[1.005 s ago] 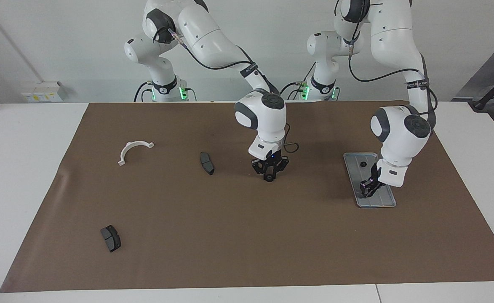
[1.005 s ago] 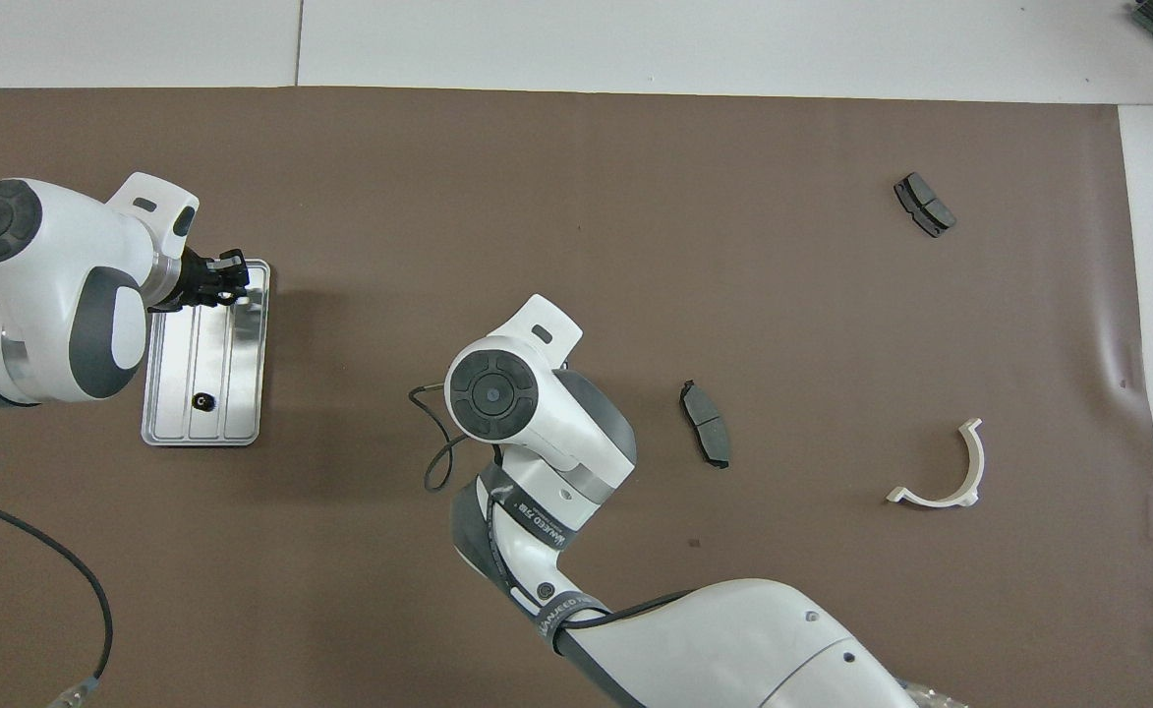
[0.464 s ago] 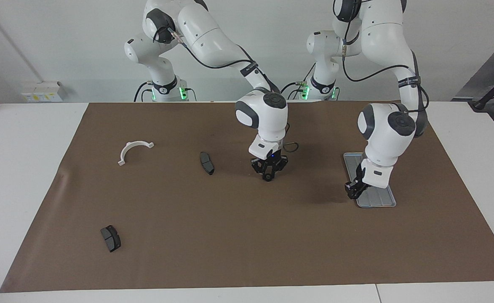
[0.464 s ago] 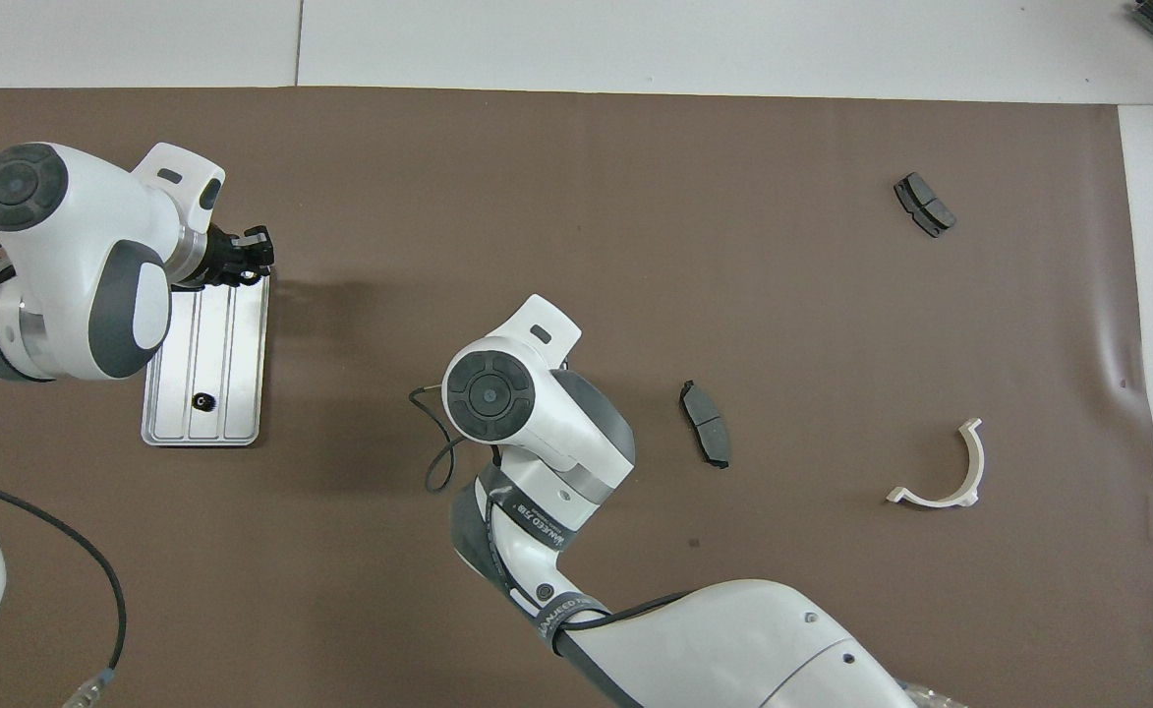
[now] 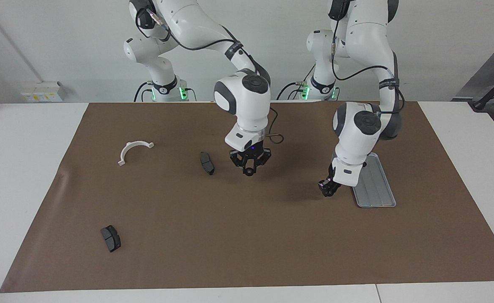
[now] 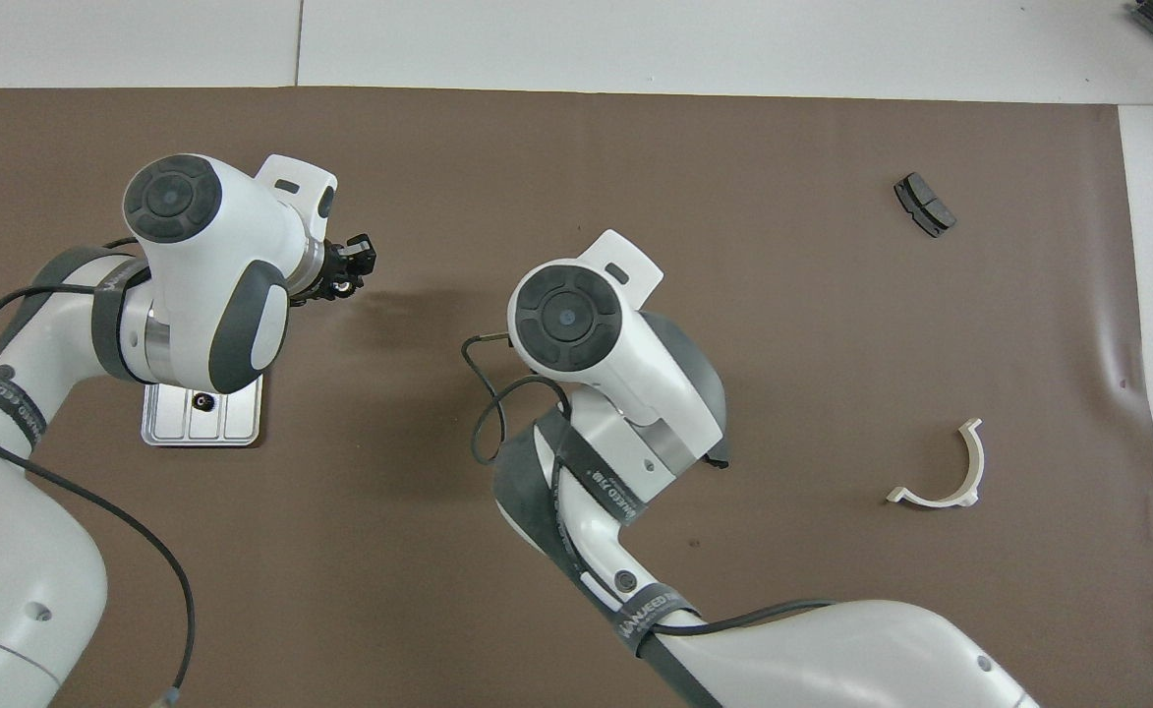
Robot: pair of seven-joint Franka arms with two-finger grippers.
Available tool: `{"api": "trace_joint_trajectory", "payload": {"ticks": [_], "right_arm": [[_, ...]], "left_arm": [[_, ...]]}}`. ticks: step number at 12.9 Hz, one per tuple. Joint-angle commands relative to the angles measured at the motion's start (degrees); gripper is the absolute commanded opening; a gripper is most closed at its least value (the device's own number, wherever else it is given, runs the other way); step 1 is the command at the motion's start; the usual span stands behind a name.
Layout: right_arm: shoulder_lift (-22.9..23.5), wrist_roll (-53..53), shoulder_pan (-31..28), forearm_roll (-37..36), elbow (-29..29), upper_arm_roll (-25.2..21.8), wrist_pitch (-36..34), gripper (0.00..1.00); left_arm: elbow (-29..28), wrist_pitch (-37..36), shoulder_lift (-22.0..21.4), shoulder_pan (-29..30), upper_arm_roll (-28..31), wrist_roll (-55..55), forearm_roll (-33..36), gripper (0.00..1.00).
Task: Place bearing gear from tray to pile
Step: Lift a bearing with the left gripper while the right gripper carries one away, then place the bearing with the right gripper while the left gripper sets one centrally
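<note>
The silver tray (image 5: 377,189) lies on the brown mat toward the left arm's end of the table. In the overhead view the left arm covers most of the tray (image 6: 242,433), and one small black gear (image 6: 204,401) lies on its uncovered end. My left gripper (image 5: 327,188) hangs low over the bare mat just beside the tray, toward the table's middle. It is shut on a small round bearing gear (image 6: 343,287). My right gripper (image 5: 249,168) is shut and hangs over the middle of the mat, and my right hand hides it in the overhead view. No pile of gears shows.
One dark brake pad (image 5: 206,163) lies beside the right gripper. Another brake pad (image 5: 110,237) lies farther from the robots, toward the right arm's end. A white half-ring (image 5: 134,150) lies near that end too. A loose cable loop (image 6: 483,433) hangs by the right wrist.
My left gripper rose from the tray's end farther from the robots and moved off it over the mat toward the table's middle. My right gripper lifted and shifted toward the brake pad.
</note>
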Motion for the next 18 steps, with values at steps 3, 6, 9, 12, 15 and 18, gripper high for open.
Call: {"api": "trace_joint_trajectory", "payload": {"ticks": [3,6,9,12,15,18], "right_arm": [[-6.38,-17.23,-13.47,2.05,-5.36,0.89,-4.03,0.00],[-6.29,-27.17,-20.68,5.30,-6.85,0.80,-2.71,0.00],[-5.94,-34.56,-26.67,7.41,-11.23,0.80,2.02,0.00],[-5.15,-40.73,-30.89,7.58,-16.51,0.89,10.11,0.00],[-2.69,-41.53,-31.69,8.02,-17.49,0.89,13.01,0.00],[-1.54,-42.32,-31.96,8.11,-19.33,0.80,16.63,0.00]], "left_arm": [[-0.05,0.19,0.11,-8.39,0.82,-6.48,1.48,0.23],[-0.40,3.26,0.38,-12.87,0.82,-10.78,1.48,0.22],[-0.75,5.20,0.47,-16.66,0.74,-13.35,1.48,0.24],[-0.67,5.99,0.47,-18.25,0.65,-13.35,1.48,0.31],[-0.40,7.40,0.47,-19.48,0.65,-13.35,1.13,0.51],[-0.58,7.14,0.47,-19.48,0.65,-13.35,1.13,0.90]]}}
